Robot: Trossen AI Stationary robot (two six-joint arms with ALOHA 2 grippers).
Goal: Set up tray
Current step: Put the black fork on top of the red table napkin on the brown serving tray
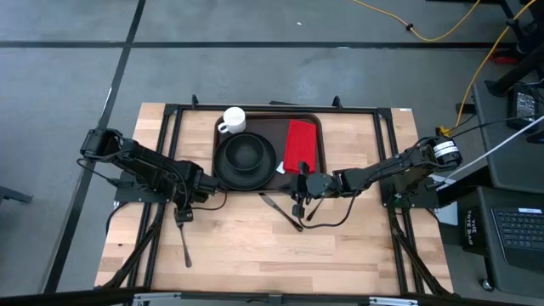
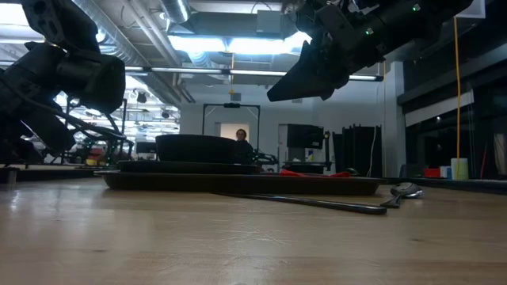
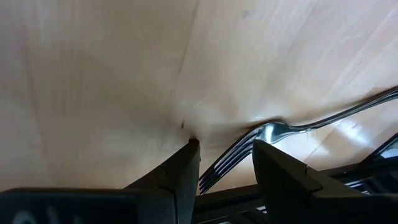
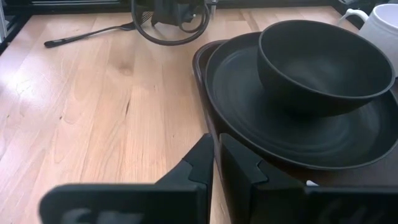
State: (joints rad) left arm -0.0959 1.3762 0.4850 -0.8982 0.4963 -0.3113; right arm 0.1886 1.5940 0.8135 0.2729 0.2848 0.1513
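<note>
Hovering: left end effector straddling fork, fingers apart

One tray, plate, bowl, mug, napkin, fork.

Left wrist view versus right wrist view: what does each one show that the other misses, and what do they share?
Only the left wrist view shows the fork's tines up close, lying between the open fingers of the left gripper.

Only the right wrist view shows the tray, the black plate on it, the bowl on the plate, part of the white mug, and the right gripper with its fingers nearly together and nothing between them.

Both show the fork and the wooden table.
</note>
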